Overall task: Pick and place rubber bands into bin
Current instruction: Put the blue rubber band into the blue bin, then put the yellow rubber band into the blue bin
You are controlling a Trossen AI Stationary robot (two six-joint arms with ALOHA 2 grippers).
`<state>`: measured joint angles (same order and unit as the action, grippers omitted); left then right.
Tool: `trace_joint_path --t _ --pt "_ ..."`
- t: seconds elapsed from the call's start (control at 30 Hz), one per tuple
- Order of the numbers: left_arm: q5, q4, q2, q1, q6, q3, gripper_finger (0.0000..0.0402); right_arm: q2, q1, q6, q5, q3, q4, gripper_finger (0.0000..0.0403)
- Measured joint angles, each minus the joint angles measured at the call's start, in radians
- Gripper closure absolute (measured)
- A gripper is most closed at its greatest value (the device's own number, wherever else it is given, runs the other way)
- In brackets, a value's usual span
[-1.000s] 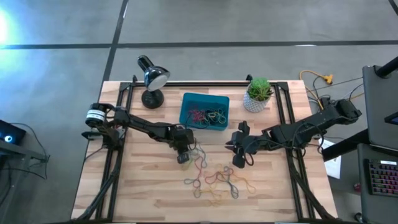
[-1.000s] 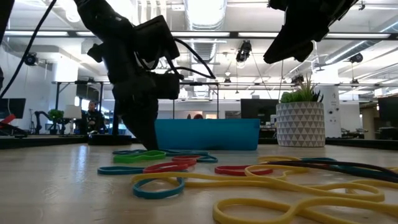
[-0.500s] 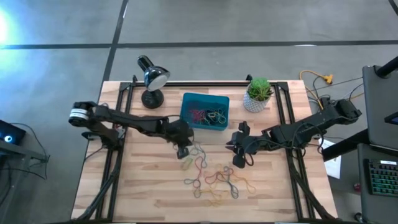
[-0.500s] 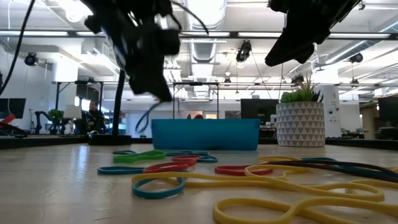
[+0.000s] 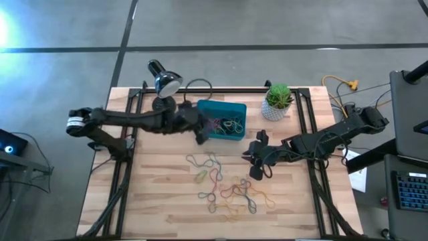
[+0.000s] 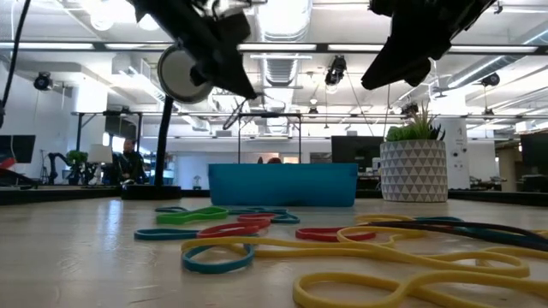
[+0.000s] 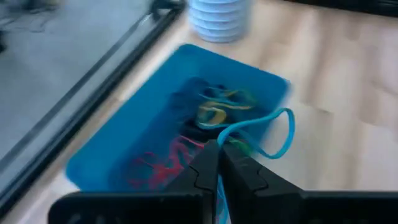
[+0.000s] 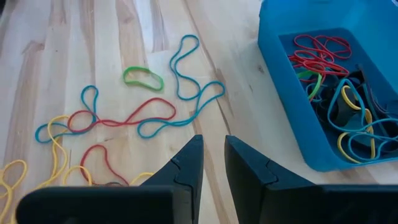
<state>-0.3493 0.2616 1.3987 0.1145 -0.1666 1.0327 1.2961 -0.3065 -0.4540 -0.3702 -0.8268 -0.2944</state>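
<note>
The teal-blue bin (image 5: 227, 107) stands at the table's far middle with several coloured rubber bands (image 5: 224, 125) inside. More rubber bands (image 5: 227, 187) lie loose on the wood nearer the front. My left gripper (image 5: 200, 137) hangs at the bin's left near corner, raised off the table, and is shut on a light-blue rubber band (image 7: 273, 134). My right gripper (image 5: 257, 174) hovers right of the loose bands. In the right wrist view its fingers (image 8: 213, 152) stand slightly open with nothing between them. My left gripper pinches the light-blue band between its two fingertips (image 7: 219, 144). The fingers slant downward, coming from the table's left toward the bin. The band's free loop (image 7: 287, 124) curls out beyond the tips, slack and lifted clear, over the bin's corner.
A black desk lamp (image 5: 164, 87) stands left of the bin and a white plant pot (image 5: 277, 104) right of it. Black frame rails run along the table's left (image 5: 127, 154) and right (image 5: 311, 154) sides. Bare wood lies left of the loose bands.
My left gripper has risen from the loose pile and gone toward the table's far edge, up to the bin's left near corner. It has tipped from pointing steeply down to a shallower slant. The light-blue band came up with it, clear of the table.
</note>
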Motion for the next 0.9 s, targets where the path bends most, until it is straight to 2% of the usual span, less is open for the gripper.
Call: trace_joint_path --t 0.23,0.37,0.77,0.83,0.9 --pt "0.001 -0.023 0.097 0.175 -0.007 0.012 0.0402 0.000 0.000 -0.011 0.000 0.000 0.050 0.0346" --pt "0.071 -0.016 0.133 0.216 0.020 0.010 0.0397 0.000 0.000 -0.047 0.000 0.000 0.048 0.0346" --pt "0.113 -0.012 0.137 0.218 0.038 0.009 0.0285 0.000 0.000 -0.071 0.001 0.000 0.049 0.0346" --pt "0.150 0.007 0.121 0.214 0.010 0.009 0.0274 0.000 -0.001 -0.071 0.005 0.000 0.046 0.0346" --pt "0.234 0.024 0.105 0.211 -0.010 0.009 0.0268 0.000 -0.002 -0.078 0.030 0.004 0.042 0.0346"
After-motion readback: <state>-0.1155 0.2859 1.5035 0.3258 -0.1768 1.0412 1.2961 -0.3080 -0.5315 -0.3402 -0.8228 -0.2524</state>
